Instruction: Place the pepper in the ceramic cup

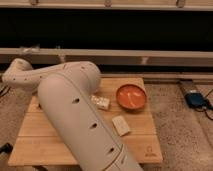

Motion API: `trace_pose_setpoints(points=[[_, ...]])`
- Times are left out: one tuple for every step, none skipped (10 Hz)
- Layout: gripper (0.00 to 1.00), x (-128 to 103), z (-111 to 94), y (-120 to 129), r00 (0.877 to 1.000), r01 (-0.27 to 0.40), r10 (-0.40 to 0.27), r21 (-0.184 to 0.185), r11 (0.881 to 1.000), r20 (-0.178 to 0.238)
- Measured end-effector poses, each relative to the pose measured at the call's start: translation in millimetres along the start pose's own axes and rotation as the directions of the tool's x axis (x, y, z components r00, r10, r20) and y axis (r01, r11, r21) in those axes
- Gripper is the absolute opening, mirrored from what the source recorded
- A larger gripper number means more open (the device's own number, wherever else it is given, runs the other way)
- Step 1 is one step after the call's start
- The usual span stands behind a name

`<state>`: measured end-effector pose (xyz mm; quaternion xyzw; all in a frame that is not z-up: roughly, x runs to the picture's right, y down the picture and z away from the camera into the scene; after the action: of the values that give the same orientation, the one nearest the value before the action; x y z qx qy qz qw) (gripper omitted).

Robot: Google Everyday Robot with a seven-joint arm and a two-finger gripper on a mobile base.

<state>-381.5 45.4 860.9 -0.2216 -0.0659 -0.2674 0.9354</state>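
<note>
My white arm fills the left and middle of the camera view and bends back toward the far left. The gripper is at that far-left end of the arm, above the table's left edge, and cannot be made out; nothing shows in it. The pepper is hidden behind the arm. A small whitish ceramic cup sits on the wooden table right of centre, just beside the arm's big link.
A wide orange bowl stands at the table's back right. A white box with a label lies between the bowl and the arm. On the floor to the right is a blue object. A dark wall with a ledge runs behind.
</note>
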Motion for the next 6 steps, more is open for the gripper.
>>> trace_pose_setpoints(points=[[0.8, -4, 10, -2, 0.999, 0.029, -0.028, -0.023, 0.999, 0.024], [0.8, -3, 17, -4, 0.999, 0.041, -0.04, -0.034, 0.999, 0.029], [0.8, 1, 26, -6, 0.998, 0.053, -0.051, -0.045, 0.998, 0.034], [0.8, 5, 35, -9, 0.998, 0.061, -0.059, -0.052, 0.997, 0.038], [0.8, 7, 40, -11, 0.997, 0.067, -0.064, -0.054, 0.996, 0.041], [0.8, 8, 46, -13, 0.997, 0.071, -0.069, -0.056, 0.996, 0.045]])
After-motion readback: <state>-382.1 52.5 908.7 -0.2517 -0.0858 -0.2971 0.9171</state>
